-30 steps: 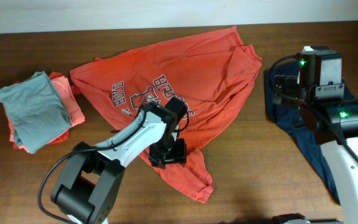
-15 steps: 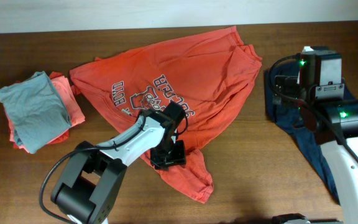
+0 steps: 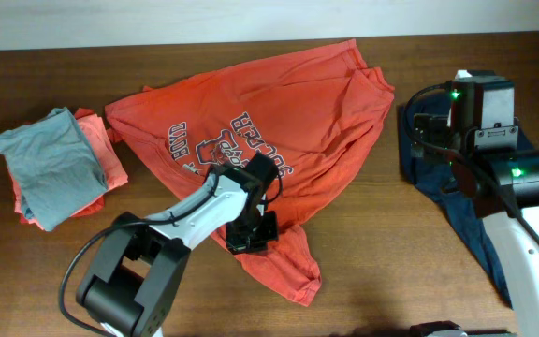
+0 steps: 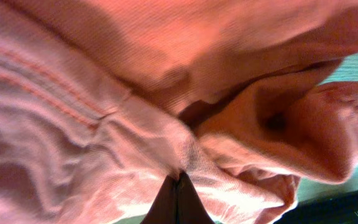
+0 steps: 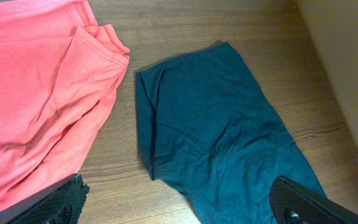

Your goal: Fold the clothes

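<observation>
The left wrist view is a blurred wall of orange T-shirt (image 4: 166, 74) that runs off every edge. There the left claw (image 4: 176, 200) shows only as a dark sliver at the bottom, and whether cloth is pinched in it cannot be told. Overhead, its arm covers part of the lettering (image 3: 215, 140). The bottom edge cuts off the right claw (image 5: 180, 202), leaving only two tips. The right arm hides much of the navy garment (image 5: 216, 124). A grey shirt (image 3: 54, 164) covers most of a folded orange garment (image 3: 112, 170).
</observation>
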